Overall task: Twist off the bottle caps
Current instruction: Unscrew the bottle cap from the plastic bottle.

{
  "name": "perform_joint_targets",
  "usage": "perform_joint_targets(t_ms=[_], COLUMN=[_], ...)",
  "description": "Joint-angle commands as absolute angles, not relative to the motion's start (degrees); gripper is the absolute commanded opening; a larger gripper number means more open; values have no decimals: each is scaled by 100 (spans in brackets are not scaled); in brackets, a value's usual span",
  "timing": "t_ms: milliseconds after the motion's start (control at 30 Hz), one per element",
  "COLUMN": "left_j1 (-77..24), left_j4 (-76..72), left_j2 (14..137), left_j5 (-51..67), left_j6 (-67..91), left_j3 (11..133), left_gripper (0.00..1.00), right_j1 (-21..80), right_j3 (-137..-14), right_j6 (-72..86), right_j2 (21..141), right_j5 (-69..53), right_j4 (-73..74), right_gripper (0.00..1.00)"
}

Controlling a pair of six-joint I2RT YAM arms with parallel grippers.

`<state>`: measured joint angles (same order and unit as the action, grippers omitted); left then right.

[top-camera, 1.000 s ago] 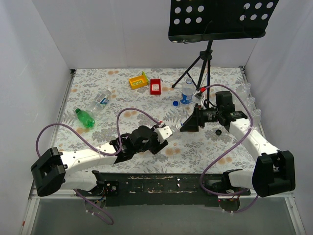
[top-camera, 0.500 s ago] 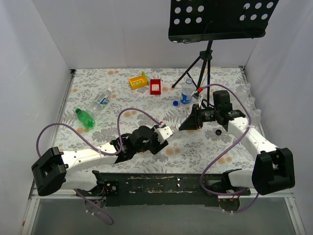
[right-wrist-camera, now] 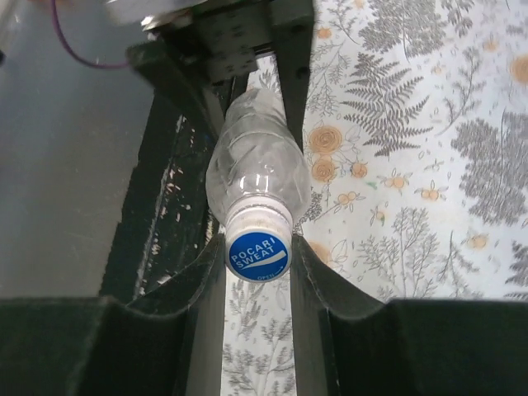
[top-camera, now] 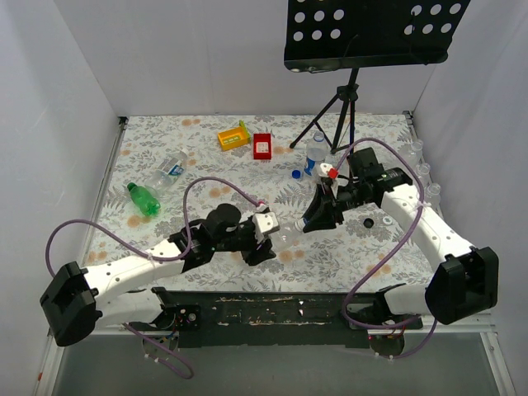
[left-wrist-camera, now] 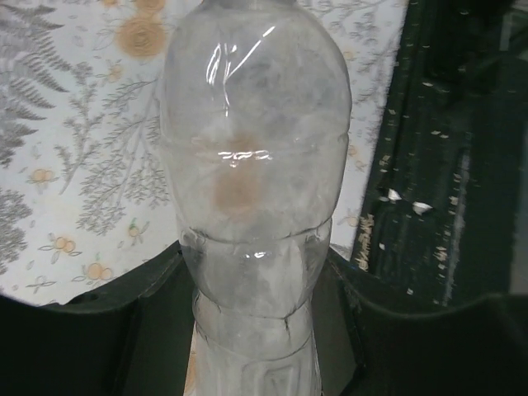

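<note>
Top external view, floral-patterned table [top-camera: 346, 247]: close to the near edge, about midway along it, the left pincer [top-camera: 266, 237] clamps the body of a clear plastic bottle [left-wrist-camera: 256, 165], which stretches across to the right arm. In the left wrist view the bottle fills the gap between the fingers, pressed on both sides.

Right wrist view: the right pincer [right-wrist-camera: 258, 266] is drawn in narrow on the bottle's blue Pocari Sweat cap [right-wrist-camera: 258, 254], with a finger against each side of it.

Farther back, a loose black cap [top-camera: 369, 223] lies on the table just right of the right pincer. Toward the left edge, a green bottle [top-camera: 143, 199] lies on its side, and a second clear bottle [top-camera: 169, 169] lies just beyond it. Right of centre, a loose blue cap [top-camera: 296, 174] sits beside an upright blue-labelled bottle [top-camera: 315, 154]. Nearest the far edge stand a red box [top-camera: 262, 146] and a yellow box [top-camera: 233, 135], with a black tripod stand [top-camera: 338, 115] toward the far right corner.
</note>
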<state>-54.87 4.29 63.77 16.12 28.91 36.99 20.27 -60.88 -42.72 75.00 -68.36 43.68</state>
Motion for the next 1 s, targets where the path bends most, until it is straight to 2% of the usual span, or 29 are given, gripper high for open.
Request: perform_joint_targets(t_ms=[0,167,300,433,667,733,800,867,967], left_j1=[-4731,-4070,-3789,-3753,-3753,-3762,-3762,-3762,-3814], left_j4=[720,949,1125,1239,1134,1116,1090,1055,1046], left_j2=[5924,6152,6783,7180,6882,6733,6636,6557,6425], left_j5=[4232,5754,6494,6540,5644,5406,5239,5098,4870], left_j6=[3041,3041,2945,2874,2813,2769,2760,2768,2760], left_j3=[3762,3928,4051,4183,4192,4140,4043,3929,3797], left_gripper=[14,14,14,14,14,14,14,14,14], right_j1=[2346,2882,2944,2953,2944,2936,2918,2874,2786], right_j3=[-6618,-6206,-6241,-6144,-6021,-6038,-6056,-6056,-6064], right_j6=[-8171,-8271,-8253,-8139,-7393,-6876,-6375,-5724,-5196], right_j2=[7577,7041,7023,6935,6855,6847,6855,6847,6829], right_j5=[-6224,-5109,-5018,-5027,-5010,-5001,-5001,-5036,-5176], right_j4=[6363,5241,5247,5230,4800,4528,4273,4027,3850], right_gripper=[6,6,5,5,9,15,27,47,65])
